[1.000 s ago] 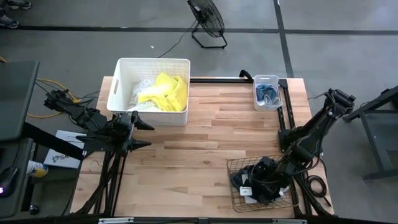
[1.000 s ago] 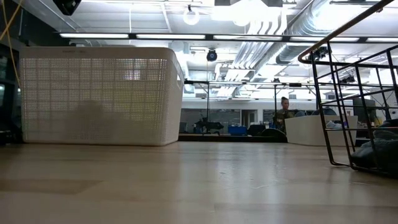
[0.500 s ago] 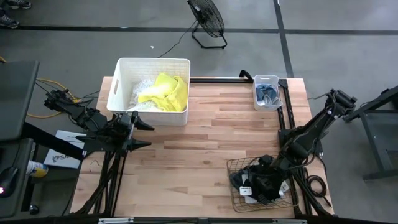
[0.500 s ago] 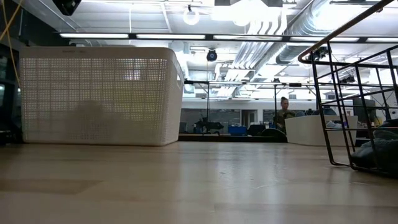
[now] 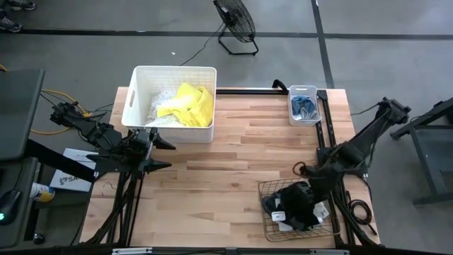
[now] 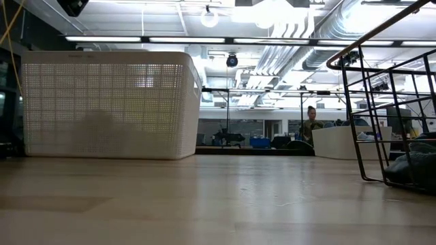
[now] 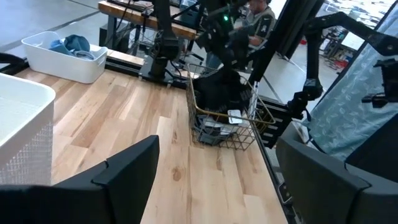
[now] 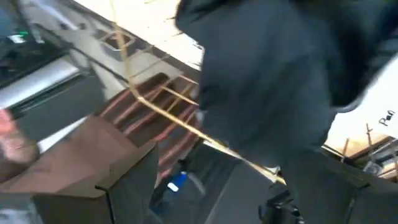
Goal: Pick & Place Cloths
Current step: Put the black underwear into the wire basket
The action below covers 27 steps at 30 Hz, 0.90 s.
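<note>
Right pincer above wire basket

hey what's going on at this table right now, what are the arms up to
The right end effector is above the wire basket at the table's near right corner, open over the black cloths, nothing gripped yet. The left end effector waits open beside the white tub, which holds a yellow cloth and a white cloth. A small bin with grey-blue socks sits at the far right edge.
</note>
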### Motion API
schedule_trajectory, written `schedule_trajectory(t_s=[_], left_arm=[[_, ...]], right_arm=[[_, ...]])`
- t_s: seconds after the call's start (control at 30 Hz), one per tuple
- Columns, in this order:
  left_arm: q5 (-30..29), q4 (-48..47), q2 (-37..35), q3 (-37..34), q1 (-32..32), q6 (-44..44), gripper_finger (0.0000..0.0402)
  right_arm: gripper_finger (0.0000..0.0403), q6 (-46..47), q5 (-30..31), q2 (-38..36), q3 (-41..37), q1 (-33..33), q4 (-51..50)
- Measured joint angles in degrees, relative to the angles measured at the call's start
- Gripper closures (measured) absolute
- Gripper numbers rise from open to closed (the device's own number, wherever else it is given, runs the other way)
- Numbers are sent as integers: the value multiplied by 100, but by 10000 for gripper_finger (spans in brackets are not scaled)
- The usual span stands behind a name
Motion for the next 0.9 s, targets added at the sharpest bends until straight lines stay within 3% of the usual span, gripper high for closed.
schedule_trajectory(t_s=[0.17, 0.57, 0.7, 0.8, 0.9], left_arm=[[38, -3, -19, 0, 1, -1, 83], [-247, -261, -252, 0, 2, 103, 83], [-257, -326, -330, 0, 2, 170, 83], [-256, -411, -329, 0, 2, 150, 83], [-235, -434, -326, -36, 2, 51, 83]], right_arm=[[88, -316, 547, -433, 0, 32, -4], [88, -2720, 4385, -778, 0, 530, 124], [88, -3263, 5299, -776, 0, 623, 316], [88, -3531, 5548, -776, 0, 656, 543], [88, -3403, 5158, -727, 0, 656, 631]])
